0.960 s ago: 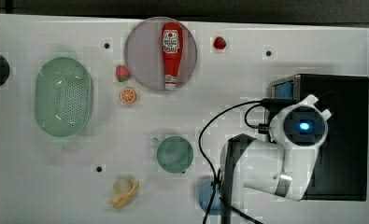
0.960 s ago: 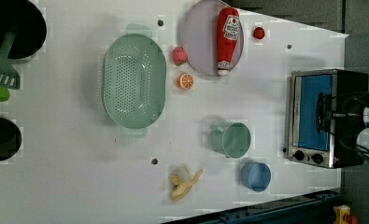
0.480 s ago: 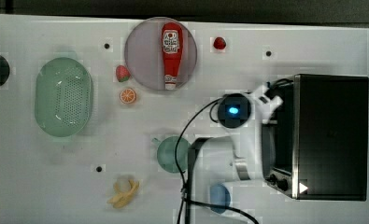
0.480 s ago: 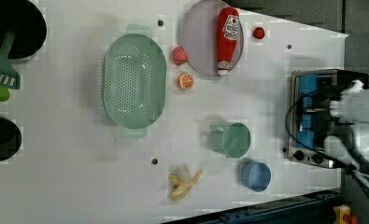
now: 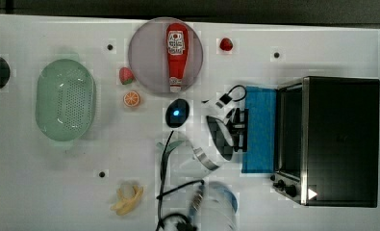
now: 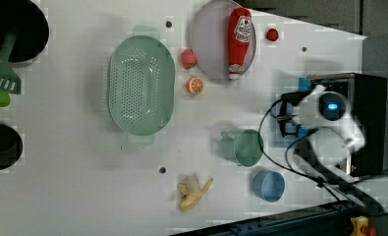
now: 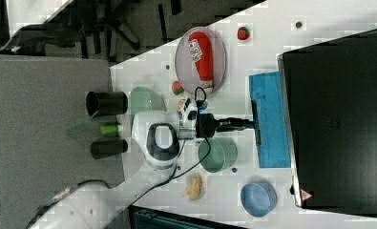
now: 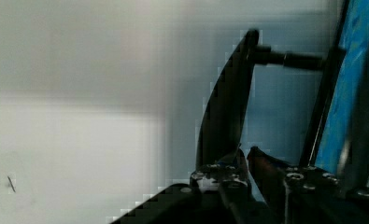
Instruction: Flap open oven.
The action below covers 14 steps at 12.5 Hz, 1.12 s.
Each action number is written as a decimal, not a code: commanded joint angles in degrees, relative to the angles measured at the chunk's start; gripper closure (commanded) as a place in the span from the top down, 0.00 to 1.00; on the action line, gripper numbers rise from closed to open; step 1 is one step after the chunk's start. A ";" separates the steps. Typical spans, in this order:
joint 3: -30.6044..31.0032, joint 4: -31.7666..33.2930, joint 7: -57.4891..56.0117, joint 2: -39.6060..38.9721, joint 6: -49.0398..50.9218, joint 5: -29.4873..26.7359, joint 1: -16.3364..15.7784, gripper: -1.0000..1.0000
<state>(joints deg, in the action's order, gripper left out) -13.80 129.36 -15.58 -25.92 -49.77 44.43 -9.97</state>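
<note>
The large black box-shaped oven [image 5: 341, 139] sits at the top view's right edge of the white table [image 5: 57, 183], its blue-tinted glass door [image 5: 259, 130] flapped down flat. The black gripper [image 7: 253, 125] is clamped on the door's dark bar handle [image 7: 256, 121], near a green cup [image 7: 218, 154].

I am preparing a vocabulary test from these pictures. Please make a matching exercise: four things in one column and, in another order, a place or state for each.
Things:
1. ketchup bottle
2. oven door
3. banana
4. green colander

Places or states:
a. folded down flat, blue glass facing up
b. lying on the round plate
c. empty, near the top view's left
d. peeled, on the bare table

Pairs: 1-b, 2-a, 3-d, 4-c
</note>
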 commanded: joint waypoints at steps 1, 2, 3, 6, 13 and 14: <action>-0.66 -3.24 13.27 -4.55 2.09 2.96 -3.08 0.17; -0.68 -4.32 14.11 -6.50 2.21 2.97 -3.97 0.17; -1.00 -5.52 14.16 -7.40 4.44 3.11 -5.02 0.17; -0.95 -7.37 14.16 -6.18 4.89 2.01 -5.85 0.17; -1.97 -7.66 14.15 12.36 5.69 -23.07 -5.05 0.17; -2.55 -7.68 14.15 15.03 6.58 -27.06 -5.00 0.17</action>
<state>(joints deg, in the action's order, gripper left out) -14.73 122.98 -3.93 -13.20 -44.59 18.56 -16.39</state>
